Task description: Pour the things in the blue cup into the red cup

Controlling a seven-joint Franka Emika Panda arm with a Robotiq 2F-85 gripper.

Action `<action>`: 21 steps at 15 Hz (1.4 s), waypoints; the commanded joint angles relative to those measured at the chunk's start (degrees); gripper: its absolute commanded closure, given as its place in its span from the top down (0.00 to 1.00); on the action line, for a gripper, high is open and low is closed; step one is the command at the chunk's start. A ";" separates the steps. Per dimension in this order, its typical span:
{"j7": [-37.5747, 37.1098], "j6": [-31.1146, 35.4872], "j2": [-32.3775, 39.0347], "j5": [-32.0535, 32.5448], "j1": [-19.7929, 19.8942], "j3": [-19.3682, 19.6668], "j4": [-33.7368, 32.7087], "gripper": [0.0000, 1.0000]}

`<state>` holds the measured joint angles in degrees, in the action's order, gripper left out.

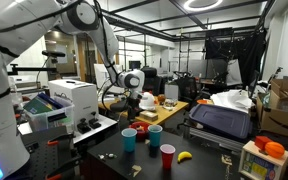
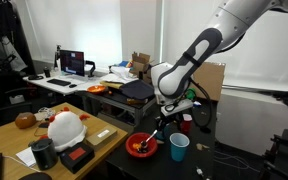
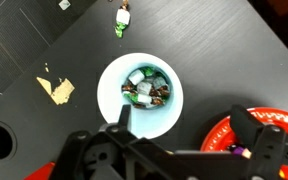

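In the wrist view the blue cup [image 3: 140, 95] stands upright on the black table, seen from above. Its inside looks pale and it holds several wrapped sweets. My gripper [image 3: 184, 118] hangs above it, open and empty. The left finger [image 3: 124, 118] overlaps the cup's near rim and the right finger [image 3: 249, 125] is over the red bowl. In an exterior view the gripper [image 1: 134, 102] hovers over the blue cup [image 1: 129, 141], and the red cup [image 1: 167, 154] stands upright nearer the front. Another exterior view shows the gripper [image 2: 164, 122] above the blue cup [image 2: 179, 148].
A wide red bowl [image 3: 269, 140] [image 2: 141, 146] sits close beside the blue cup. A teal-grey cup [image 1: 155, 135] stands between the blue and red cups, and a banana [image 1: 184, 156] lies by the red cup. A green sweet [image 3: 121, 22] and a torn tape patch [image 3: 56, 88] lie on the table.
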<state>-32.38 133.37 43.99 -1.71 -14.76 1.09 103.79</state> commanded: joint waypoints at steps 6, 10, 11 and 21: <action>11.19 16.48 -8.85 -7.77 8.27 -2.11 21.88 1.00; 14.88 22.18 -11.92 -11.83 10.68 -4.62 26.27 1.00; 15.04 23.28 -12.76 -12.38 10.73 -4.89 27.20 1.00; 15.35 26.27 -14.79 -12.05 8.03 -7.38 27.65 1.00</action>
<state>-18.92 158.30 30.19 -14.19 -5.25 -5.76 131.60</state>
